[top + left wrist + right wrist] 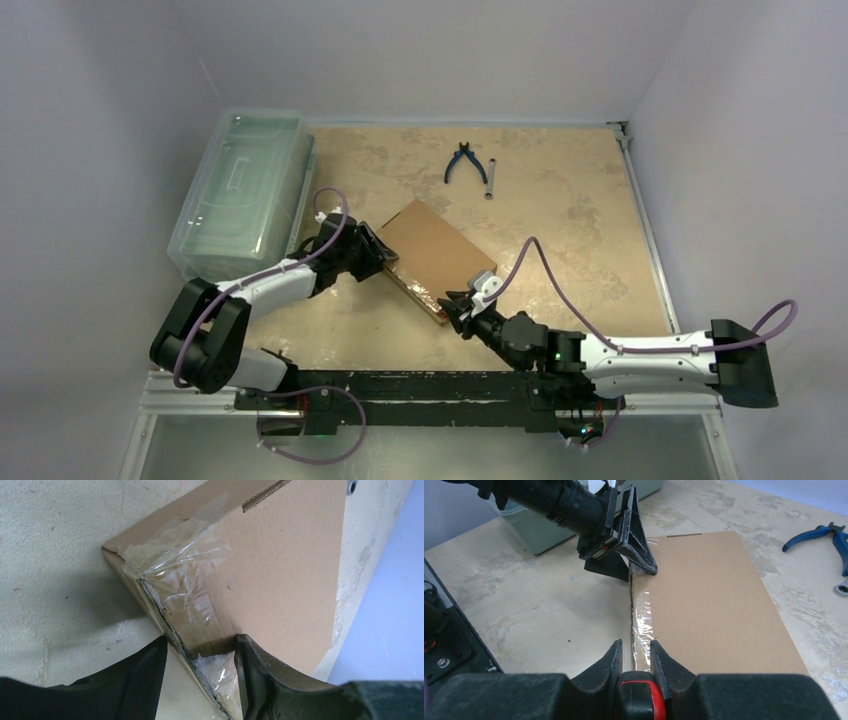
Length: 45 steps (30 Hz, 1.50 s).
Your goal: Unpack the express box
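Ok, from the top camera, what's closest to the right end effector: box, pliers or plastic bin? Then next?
1. Express box, right at the right end effector.
2. Pliers, far middle.
3. Plastic bin, far left.

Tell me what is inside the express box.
Nothing inside shows. The express box lies closed and flat, with crumpled clear tape along its near seam. Only a thin dark gap shows at that edge; the contents are covered by the cardboard.
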### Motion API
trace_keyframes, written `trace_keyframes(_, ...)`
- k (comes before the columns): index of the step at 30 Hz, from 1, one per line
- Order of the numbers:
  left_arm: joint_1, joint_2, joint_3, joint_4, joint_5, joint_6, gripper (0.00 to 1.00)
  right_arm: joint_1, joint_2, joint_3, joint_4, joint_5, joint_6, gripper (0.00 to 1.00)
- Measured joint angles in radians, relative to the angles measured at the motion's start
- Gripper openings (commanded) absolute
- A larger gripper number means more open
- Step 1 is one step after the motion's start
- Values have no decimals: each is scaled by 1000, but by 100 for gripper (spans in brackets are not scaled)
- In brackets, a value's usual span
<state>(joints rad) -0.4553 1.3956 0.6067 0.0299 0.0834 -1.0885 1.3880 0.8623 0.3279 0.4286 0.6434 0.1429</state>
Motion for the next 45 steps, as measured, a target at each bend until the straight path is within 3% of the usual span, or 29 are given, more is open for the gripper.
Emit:
trace_keyframes(11,4,6,10,-1,7,23,54,27,-8,-34,64,88,15,0)
trace_keyframes(19,9,-52,-10,-18,-31,68,54,32,113,102,47,138,-62,0)
trace_keyframes(29,-44,-108,-56,-41,-83,95,59,29,224,266,60,-17,-316,0)
trace_keyframes(35,-79,-141,-53,-102,-83,126,72,9,246,301,53,-46,-346,0)
trace_keyframes(40,-84,-187,9,-265,-66,191,79,-1,242,365,-81,93,-267,0)
trace_keyframes(45,-73,-204,217,-396,-65,288,87,-65,174,433,-361,230,-63,0)
